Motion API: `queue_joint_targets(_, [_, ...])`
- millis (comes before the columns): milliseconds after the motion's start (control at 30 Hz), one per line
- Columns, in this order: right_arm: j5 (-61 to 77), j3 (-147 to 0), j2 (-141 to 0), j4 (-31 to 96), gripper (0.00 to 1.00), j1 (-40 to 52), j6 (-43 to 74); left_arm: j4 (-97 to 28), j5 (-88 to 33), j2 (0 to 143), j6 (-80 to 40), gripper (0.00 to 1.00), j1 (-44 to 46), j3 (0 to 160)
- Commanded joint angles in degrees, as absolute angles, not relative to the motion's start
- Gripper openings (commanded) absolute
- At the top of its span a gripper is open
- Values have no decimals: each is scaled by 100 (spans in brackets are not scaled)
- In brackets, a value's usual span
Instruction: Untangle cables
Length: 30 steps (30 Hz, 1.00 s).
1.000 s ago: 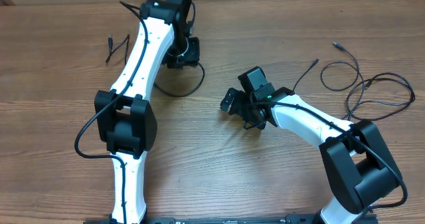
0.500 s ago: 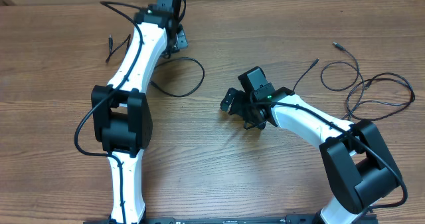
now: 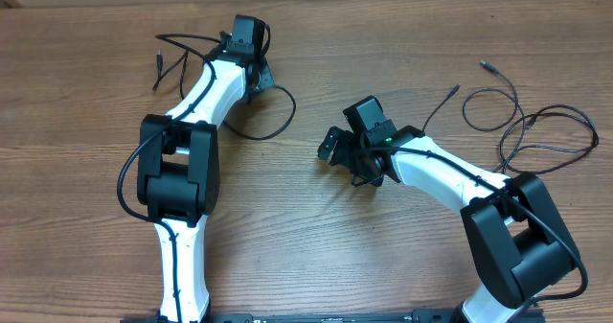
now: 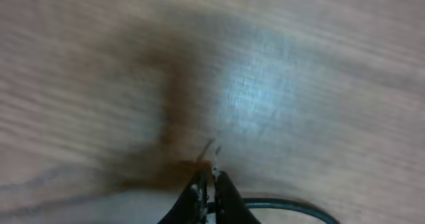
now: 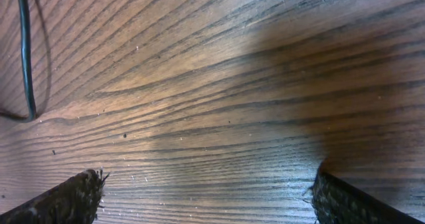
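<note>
One thin black cable (image 3: 284, 117) lies in a loop on the wooden table just right of my left gripper (image 3: 261, 77). In the left wrist view that gripper (image 4: 211, 177) is shut, and the cable (image 4: 285, 204) runs out to the right from between its fingers. A short cable with plug ends (image 3: 165, 66) lies to its left. More cables (image 3: 529, 129) lie in loose loops at the far right. My right gripper (image 3: 331, 150) stands open over bare wood at mid-table; its wrist view (image 5: 212, 204) shows nothing between the fingers and a cable (image 5: 25, 58) at the upper left.
The left arm (image 3: 196, 112) stretches from the near edge up to the far left. The right arm (image 3: 450, 174) comes in from the near right corner. Loose plug ends (image 3: 488, 66) lie near the table's far right.
The left gripper has shut on the looped cable. Its wrist has come down towards the table, and the loop's upper end has shifted left with it. The right arm has not moved.
</note>
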<state>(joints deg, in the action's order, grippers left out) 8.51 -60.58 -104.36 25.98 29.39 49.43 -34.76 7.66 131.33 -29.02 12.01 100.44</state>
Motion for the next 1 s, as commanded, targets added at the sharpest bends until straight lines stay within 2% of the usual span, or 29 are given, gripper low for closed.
queue_joint_targets(0, [751,-6005,-10412,2556,100,2956,4908,-3747,327,13098,-2786,4,1245,9946])
queue_joint_targets(467, [753,-6005,-10412,2556,100,2956,4908,-6366,36,13098,-2788,4,1304,9946])
queue_joint_targets(767, [753,-6005,-10412,2556,100,2956,4908,-7356,38,13098,-2786,4,1570,9946])
queue_joint_targets(967, [753,-6005,-10412,2558,100,2956,4906,-7533,38,13098,-2783,4,1909,9946])
